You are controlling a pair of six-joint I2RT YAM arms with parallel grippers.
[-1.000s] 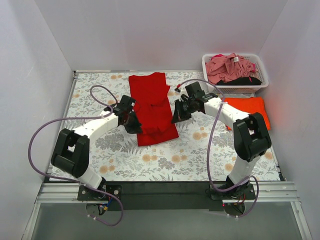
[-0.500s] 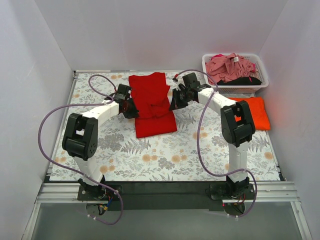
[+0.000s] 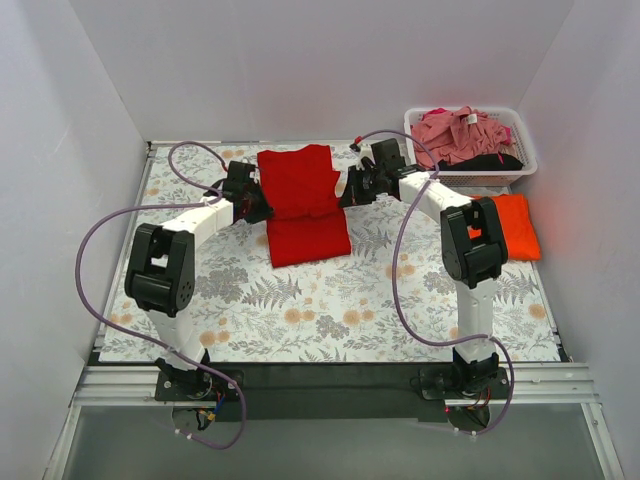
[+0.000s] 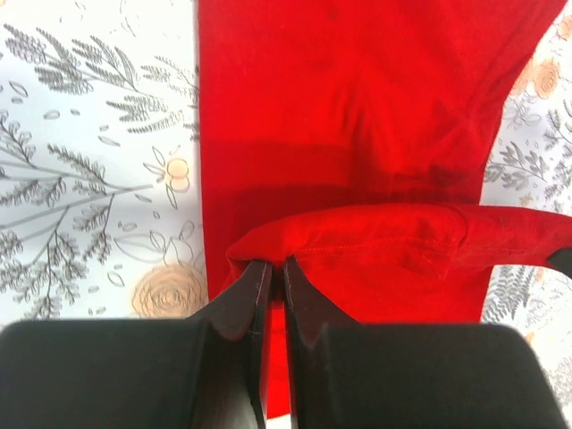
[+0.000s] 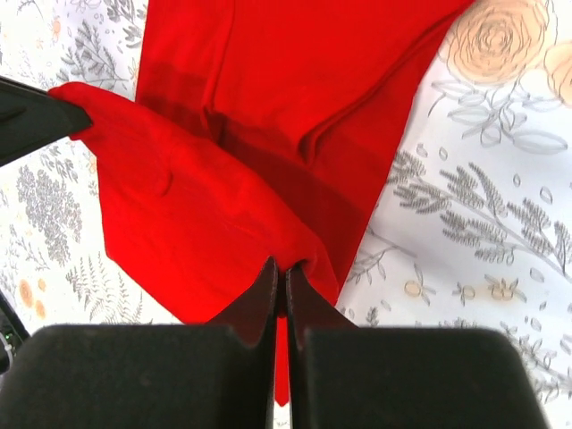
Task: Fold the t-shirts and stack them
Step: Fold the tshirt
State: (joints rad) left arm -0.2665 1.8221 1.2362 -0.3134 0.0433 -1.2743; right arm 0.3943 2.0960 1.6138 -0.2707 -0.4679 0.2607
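The red t-shirt [image 3: 302, 200] lies lengthwise in the back middle of the floral cloth, its near part lifted and doubled toward the far end. My left gripper [image 3: 254, 205] is shut on the shirt's left edge [image 4: 268, 255]. My right gripper [image 3: 349, 192] is shut on its right edge [image 5: 308, 259]. Both hold the raised fold above the flat part of the shirt [image 4: 357, 98], which also shows in the right wrist view [image 5: 295, 80]. A folded orange t-shirt [image 3: 516, 222] lies at the right. Dusty pink [image 3: 458, 135] and black [image 3: 492, 161] t-shirts lie in the basket.
The white lattice basket [image 3: 525, 170] stands at the back right corner, just behind the orange shirt. White walls close in the back and both sides. Purple cables loop beside each arm. The floral table cloth [image 3: 330, 310] covers the table.
Both grippers have moved toward the back wall, carrying the red shirt's near end up and over. The shirt's near edge now lies farther from the arm bases.
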